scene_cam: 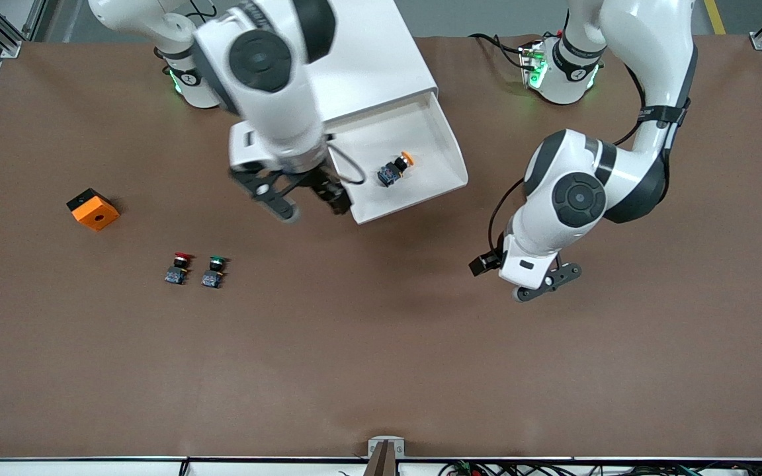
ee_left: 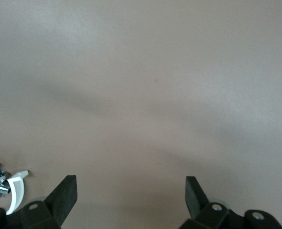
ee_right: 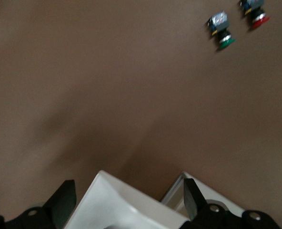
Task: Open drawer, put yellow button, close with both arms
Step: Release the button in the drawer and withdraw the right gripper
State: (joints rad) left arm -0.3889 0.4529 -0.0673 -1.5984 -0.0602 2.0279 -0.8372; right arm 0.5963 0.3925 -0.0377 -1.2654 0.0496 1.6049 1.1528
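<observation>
The drawer (scene_cam: 450, 149) stands pulled out of the white cabinet (scene_cam: 368, 59). The yellow button (scene_cam: 395, 169) lies on its side in the drawer's white tray. My right gripper (scene_cam: 310, 205) is open and empty, over the drawer's front corner at the right arm's end. In the right wrist view that corner (ee_right: 126, 210) sits between the spread fingers of the right gripper (ee_right: 130, 186). My left gripper (scene_cam: 548, 283) is open and empty, high over the table toward the left arm's end, nearer the front camera than the drawer. The left wrist view shows the left gripper (ee_left: 131, 181) over brown table.
A red-capped button (scene_cam: 178, 268) and a green-capped button (scene_cam: 213, 271) stand side by side on the table, nearer the front camera than the right gripper; both show in the right wrist view, green (ee_right: 220, 29) and red (ee_right: 255, 12). An orange block (scene_cam: 93, 209) lies toward the right arm's end.
</observation>
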